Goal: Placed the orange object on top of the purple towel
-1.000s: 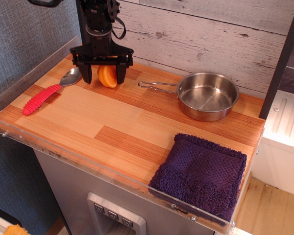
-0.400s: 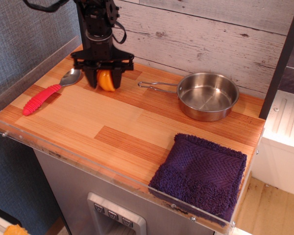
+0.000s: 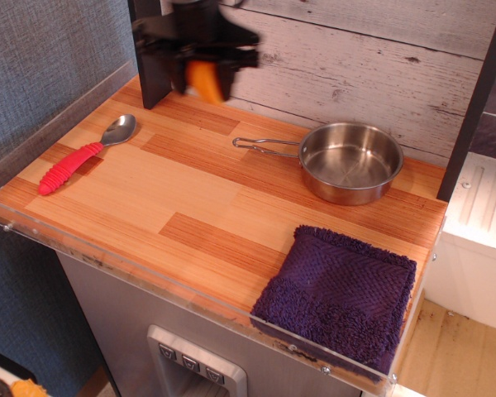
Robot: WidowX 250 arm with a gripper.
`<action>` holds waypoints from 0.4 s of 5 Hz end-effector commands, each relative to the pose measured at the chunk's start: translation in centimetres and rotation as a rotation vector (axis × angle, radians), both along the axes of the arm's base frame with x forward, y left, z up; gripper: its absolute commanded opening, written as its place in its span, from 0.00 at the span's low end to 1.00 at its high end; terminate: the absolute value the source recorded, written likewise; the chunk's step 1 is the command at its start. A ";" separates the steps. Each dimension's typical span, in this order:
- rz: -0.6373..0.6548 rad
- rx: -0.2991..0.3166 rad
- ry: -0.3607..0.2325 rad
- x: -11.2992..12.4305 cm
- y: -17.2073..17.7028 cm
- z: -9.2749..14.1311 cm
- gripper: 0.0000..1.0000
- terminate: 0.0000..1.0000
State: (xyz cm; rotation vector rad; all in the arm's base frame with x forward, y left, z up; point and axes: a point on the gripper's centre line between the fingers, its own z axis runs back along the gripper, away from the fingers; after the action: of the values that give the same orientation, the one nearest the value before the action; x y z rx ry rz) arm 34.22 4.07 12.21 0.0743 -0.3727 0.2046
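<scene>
The orange object [image 3: 203, 81] is a small orange half-fruit toy held between the fingers of my black gripper [image 3: 203, 84], well above the back left of the wooden counter. The gripper is blurred by motion and is shut on the fruit. The purple towel [image 3: 341, 294] is a square dark purple terry cloth lying flat at the front right corner of the counter, far from the gripper.
A steel pan [image 3: 350, 162] with its handle pointing left sits at the back right. A red-handled spoon [image 3: 83, 155] lies at the left. A clear plastic rim [image 3: 149, 289] runs along the counter's front edge. A wooden plank wall stands behind.
The gripper closed on the orange fruit, lifted it off the counter and moved up and slightly right. The spoon, pan and towel have not moved.
</scene>
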 end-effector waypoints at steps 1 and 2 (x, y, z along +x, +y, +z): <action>-0.275 -0.023 0.081 -5.3 -7.7 -1.1 0.00 0.00; -0.313 -0.017 0.132 -6.8 -12.6 -3.4 0.00 0.00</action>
State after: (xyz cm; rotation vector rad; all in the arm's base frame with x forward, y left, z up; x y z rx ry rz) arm 28.26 -10.02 7.36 0.0195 -0.2127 -0.1110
